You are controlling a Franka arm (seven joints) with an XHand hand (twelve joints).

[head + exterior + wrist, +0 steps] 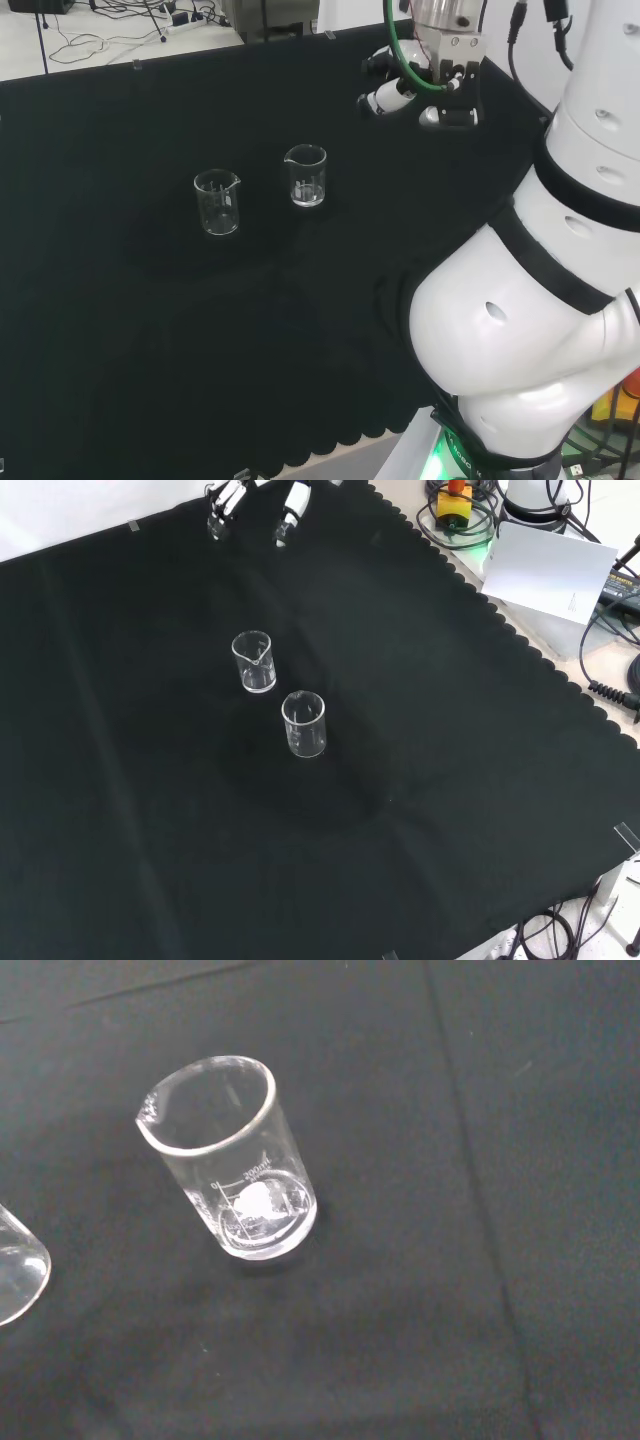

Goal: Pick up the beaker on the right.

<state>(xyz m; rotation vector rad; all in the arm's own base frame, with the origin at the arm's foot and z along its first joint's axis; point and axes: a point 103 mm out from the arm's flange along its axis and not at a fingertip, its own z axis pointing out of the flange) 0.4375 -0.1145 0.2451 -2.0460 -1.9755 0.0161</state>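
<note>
Two clear beakers stand upright on the bench (120, 330). In the head view the right beaker (305, 175) stands apart from the robot hand (392, 95), which hangs empty, fingers relaxed, partly cut off in the front view.

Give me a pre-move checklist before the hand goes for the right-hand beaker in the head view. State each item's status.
1. Target found: the right beaker stands upright on the black cloth: ok.
2. Apart from the left beaker: a clear gap shows in the head view: ok.
3. Hand free: it hovers off to the right of both beakers in the head view, holding nothing: ok.
4. Fingers ready to close round the glass: they are spread apart: ok.
5. Path between hand and target: bare cloth: ok.
6. Target empty: a little clear liquid shows in the wrist view: not ok.
</note>
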